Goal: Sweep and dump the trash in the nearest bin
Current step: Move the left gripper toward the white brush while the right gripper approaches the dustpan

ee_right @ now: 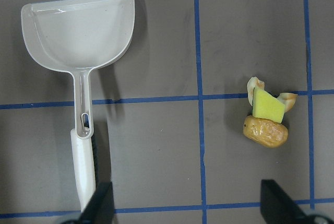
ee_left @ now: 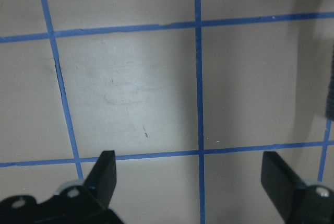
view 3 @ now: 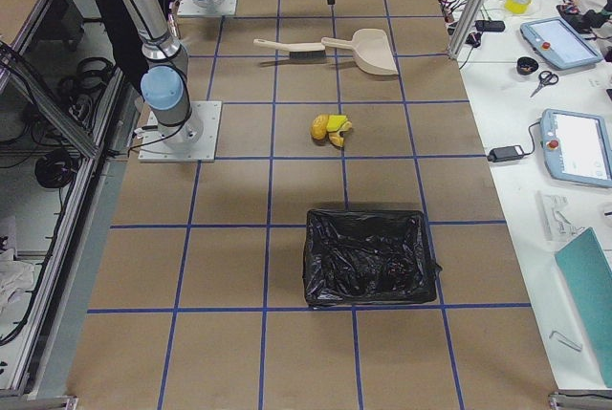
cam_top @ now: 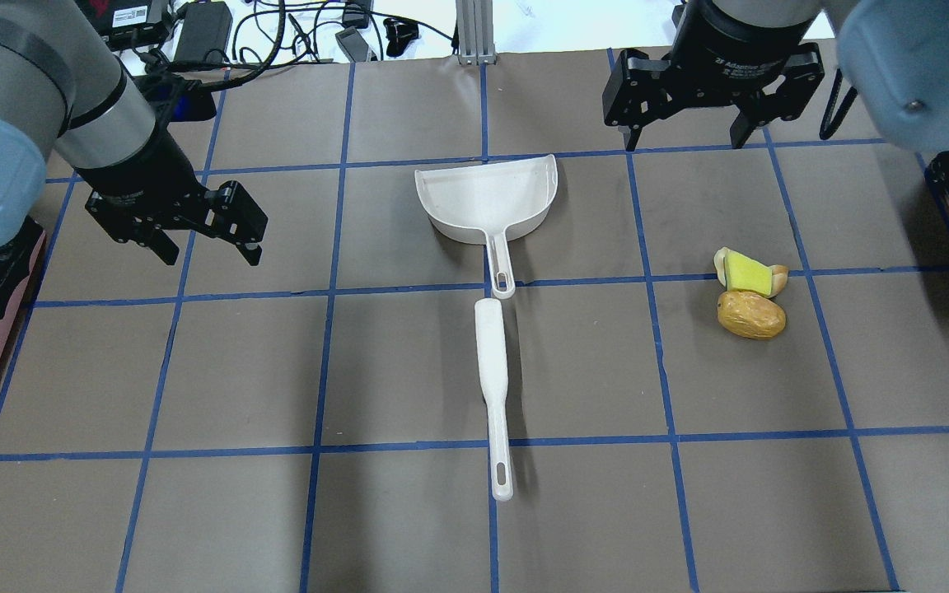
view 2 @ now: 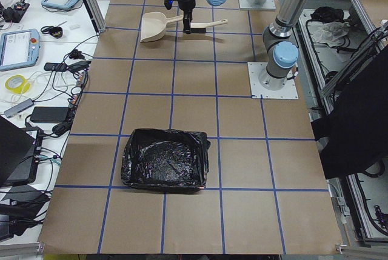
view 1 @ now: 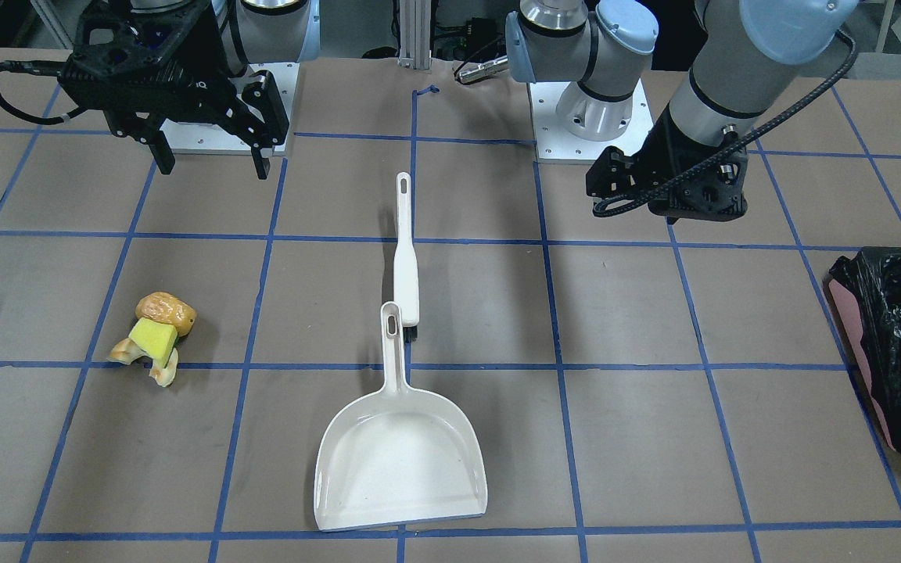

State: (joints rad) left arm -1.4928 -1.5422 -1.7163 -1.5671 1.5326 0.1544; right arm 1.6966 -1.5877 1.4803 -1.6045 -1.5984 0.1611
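Left gripper [cam_top: 211, 257], right gripper [cam_top: 686, 142]: fingers [ee_left: 104, 174] apart.

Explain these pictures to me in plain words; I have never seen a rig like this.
Two robot arms stand at a table marked with blue tape. Four fixed cameras look from behind, opposite and each end; two ride on the wrists. The left hand and right hand hang open, holding nothing. On the table lie a white dustpan, a brush in line with its handle, and the trash, a small pile of food scraps. The bin nearest it is bag-lined; a pink bin stands at the other end.
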